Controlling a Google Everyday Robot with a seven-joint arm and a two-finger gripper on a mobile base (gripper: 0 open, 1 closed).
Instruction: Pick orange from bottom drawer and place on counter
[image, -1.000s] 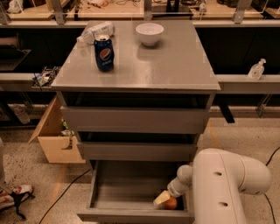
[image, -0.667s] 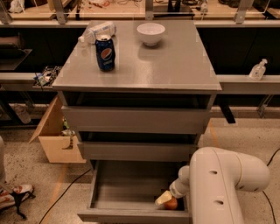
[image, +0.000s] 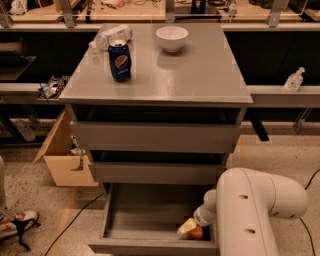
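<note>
The bottom drawer (image: 145, 220) is pulled open at the foot of the grey cabinet. The orange (image: 196, 233) lies in its front right corner, partly hidden. My gripper (image: 188, 228) reaches down into the drawer from the white arm (image: 250, 210) at the right and sits right against the orange. A pale fingertip (image: 186, 227) shows just left of the fruit. The grey counter (image: 200, 70) tops the cabinet above.
On the counter stand a blue Pepsi can (image: 120, 61), a white bowl (image: 172, 38) and a lying plastic bottle (image: 111, 35). Two wider drawers (image: 155, 137) sit above the open one. A cardboard box (image: 65, 157) stands on the floor left. A tan workbench (image: 150, 10) runs behind.
The view has shifted slightly. The arm and gripper have stayed down in the drawer's right front corner by the orange, moving very little.
</note>
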